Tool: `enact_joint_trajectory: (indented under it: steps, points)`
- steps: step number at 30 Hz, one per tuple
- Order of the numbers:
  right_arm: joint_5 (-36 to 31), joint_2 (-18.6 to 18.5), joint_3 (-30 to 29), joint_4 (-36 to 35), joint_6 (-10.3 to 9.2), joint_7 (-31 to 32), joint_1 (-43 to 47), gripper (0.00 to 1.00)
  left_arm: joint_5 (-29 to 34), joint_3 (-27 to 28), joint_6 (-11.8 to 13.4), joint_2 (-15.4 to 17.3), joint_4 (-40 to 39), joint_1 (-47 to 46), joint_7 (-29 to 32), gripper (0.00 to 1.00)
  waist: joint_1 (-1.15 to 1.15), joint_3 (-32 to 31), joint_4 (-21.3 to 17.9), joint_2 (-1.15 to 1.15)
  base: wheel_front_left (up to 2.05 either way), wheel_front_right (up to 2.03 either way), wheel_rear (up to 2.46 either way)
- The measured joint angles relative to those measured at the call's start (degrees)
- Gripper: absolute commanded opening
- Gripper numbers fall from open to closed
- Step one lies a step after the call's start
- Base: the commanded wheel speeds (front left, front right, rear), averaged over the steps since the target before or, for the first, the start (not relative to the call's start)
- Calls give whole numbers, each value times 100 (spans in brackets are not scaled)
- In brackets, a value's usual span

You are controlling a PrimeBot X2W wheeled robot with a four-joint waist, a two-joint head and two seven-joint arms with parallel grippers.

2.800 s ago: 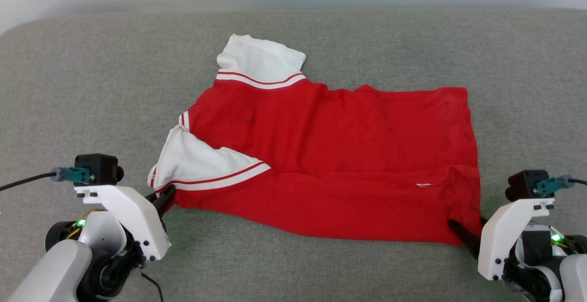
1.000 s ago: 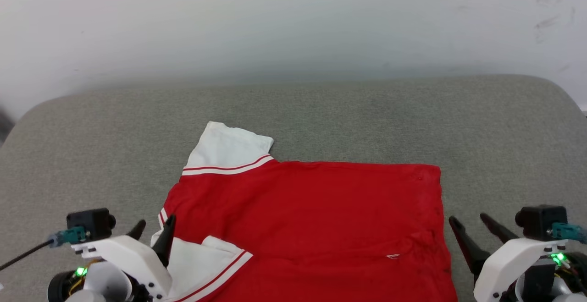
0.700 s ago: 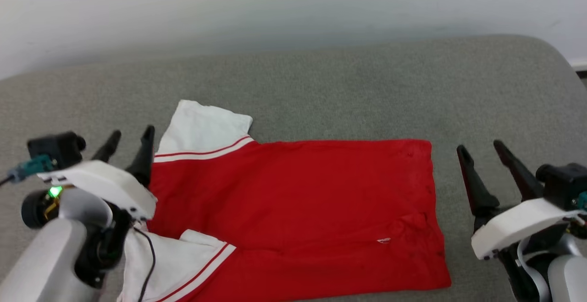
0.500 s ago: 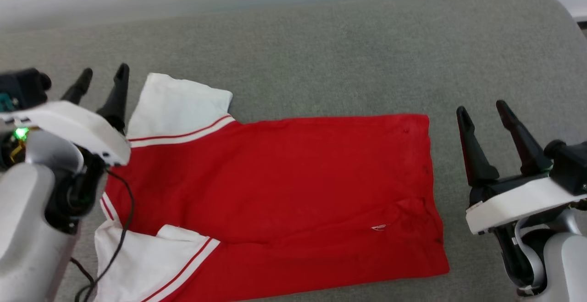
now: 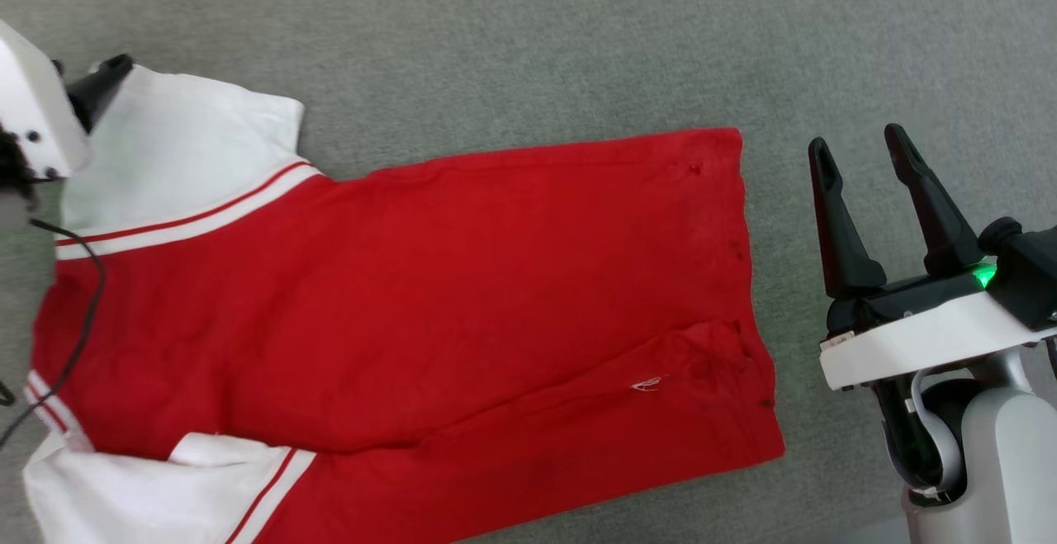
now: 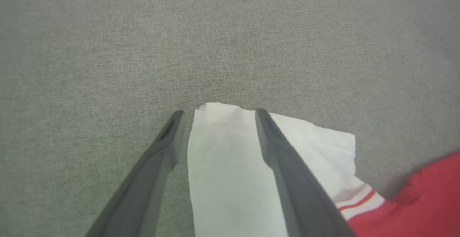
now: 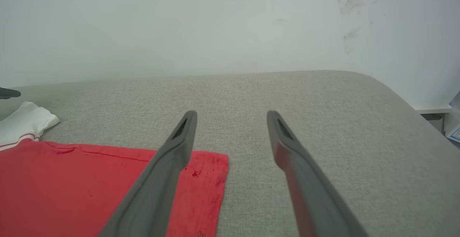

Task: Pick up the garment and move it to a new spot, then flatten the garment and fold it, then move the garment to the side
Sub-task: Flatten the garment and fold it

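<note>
On the grey fabric worktop (image 5: 528, 32), backed by a pale wall (image 7: 179, 21), the garment (image 5: 413, 280) lies partly folded, its white sleeves toward the left. The right end effector (image 5: 855, 137) hovers just beside the hem, released and empty. The left end effector (image 6: 219, 112), also released, has the far sleeve's edge between its 2 fingers.

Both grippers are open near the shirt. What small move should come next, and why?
Probably lower the left gripper and close it on the far white sleeve: its open jaws straddle that sleeve's corner, and the garment lies unheld. The right gripper hangs open beside the far hem corner.
</note>
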Motion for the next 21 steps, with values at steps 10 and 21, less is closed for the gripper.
enact_joint_trajectory:
  steps: [10, 21]
  points:
    - [314, 51, 86, 222, -1, 10, -3, 100, -487, 13, 376, 301, 320, -346, 1463, 6, -1, 469, -344, 0, 0, 0, 0]
    - [982, -115, 114, 611, -1, 1254, -394, 100, -480, 62, 311, -89, 323, -39, 717, 0, -1, 221, -112, 0, 0, 0, 0]
